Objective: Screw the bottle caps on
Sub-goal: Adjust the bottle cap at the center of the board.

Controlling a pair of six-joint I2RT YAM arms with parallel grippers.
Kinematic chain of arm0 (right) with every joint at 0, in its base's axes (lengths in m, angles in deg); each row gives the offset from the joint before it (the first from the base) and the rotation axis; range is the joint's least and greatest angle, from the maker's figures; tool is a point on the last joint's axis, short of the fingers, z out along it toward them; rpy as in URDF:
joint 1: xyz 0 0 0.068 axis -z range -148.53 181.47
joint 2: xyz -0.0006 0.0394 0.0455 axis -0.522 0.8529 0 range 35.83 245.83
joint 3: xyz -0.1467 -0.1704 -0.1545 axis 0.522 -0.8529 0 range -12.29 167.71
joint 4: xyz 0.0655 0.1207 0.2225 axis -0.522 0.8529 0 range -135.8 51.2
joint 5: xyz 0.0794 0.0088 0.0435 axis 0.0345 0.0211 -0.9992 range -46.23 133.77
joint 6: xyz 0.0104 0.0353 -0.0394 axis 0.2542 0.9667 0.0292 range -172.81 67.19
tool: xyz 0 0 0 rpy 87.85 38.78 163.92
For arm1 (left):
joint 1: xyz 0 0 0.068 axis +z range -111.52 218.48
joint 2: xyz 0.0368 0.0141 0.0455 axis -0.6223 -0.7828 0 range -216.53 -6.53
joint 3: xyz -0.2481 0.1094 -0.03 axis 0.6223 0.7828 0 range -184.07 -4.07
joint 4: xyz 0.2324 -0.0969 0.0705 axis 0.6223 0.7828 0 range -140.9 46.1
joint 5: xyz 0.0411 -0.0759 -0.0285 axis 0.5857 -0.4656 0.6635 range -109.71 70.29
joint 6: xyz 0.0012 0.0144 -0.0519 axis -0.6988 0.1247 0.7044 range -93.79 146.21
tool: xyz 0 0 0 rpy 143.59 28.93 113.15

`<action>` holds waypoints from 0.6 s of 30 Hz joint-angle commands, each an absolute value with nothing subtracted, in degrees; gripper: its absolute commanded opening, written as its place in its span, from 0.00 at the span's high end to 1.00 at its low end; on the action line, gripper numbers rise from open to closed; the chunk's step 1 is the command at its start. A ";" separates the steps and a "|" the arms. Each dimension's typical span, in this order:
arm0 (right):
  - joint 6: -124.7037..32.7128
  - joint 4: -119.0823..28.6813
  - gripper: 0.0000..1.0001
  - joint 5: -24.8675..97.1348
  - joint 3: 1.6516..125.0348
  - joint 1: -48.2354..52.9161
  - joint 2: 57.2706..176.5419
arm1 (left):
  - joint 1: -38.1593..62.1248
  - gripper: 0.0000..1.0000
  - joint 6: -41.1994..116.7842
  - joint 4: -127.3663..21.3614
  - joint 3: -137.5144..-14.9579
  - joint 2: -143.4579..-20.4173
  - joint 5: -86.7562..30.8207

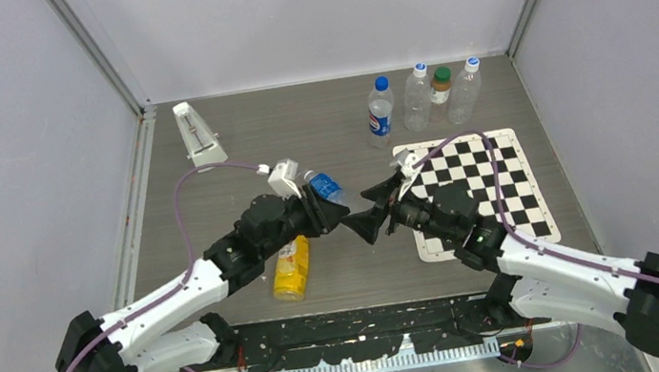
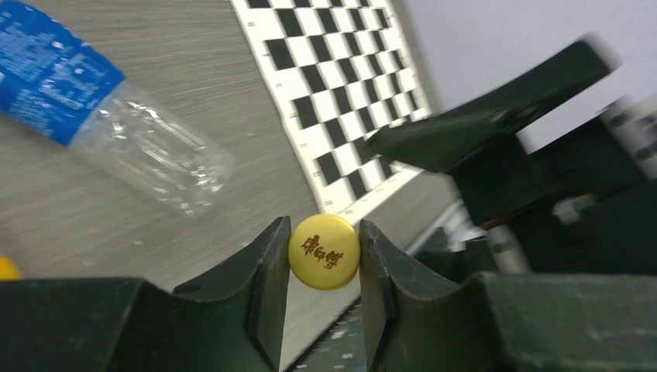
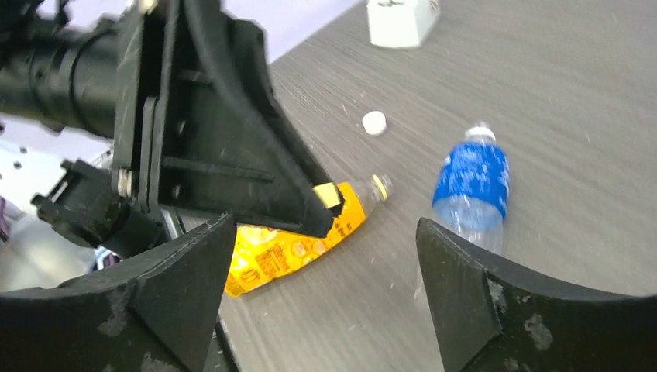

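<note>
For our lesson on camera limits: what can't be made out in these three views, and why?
Top view: yellow cap hidden inside the left gripper.
Left wrist view: blue-labelled bottle neck cut off by the top-left edge; yellow bottle nearly all cut off at the left edge.
Right wrist view: yellow bottle's base hidden behind the right gripper.

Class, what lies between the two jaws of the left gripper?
The yellow cap, red-lettered, is pinched between the jaws of the left gripper. The left wrist view shows it clearly.
</note>
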State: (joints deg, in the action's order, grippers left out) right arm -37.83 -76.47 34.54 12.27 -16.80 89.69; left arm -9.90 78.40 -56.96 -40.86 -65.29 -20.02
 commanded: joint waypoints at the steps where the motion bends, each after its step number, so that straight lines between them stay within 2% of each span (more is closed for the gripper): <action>1: -26.55 -43.94 0.04 46.15 20.18 -17.00 82.27 | -17.19 0.93 58.26 -55.09 -39.67 -68.37 -6.82; 5: -25.32 -28.48 0.02 49.96 24.32 -16.96 79.29 | -24.70 0.95 49.54 -62.74 -35.88 -74.49 2.94; 9: -24.04 -24.65 0.02 51.91 24.30 -16.97 77.28 | -29.96 0.97 42.64 -73.52 -33.02 -82.93 10.61; 18: -23.54 -17.09 0.02 55.66 28.27 -16.87 79.14 | -33.45 0.98 37.00 -95.33 -30.69 -98.98 17.46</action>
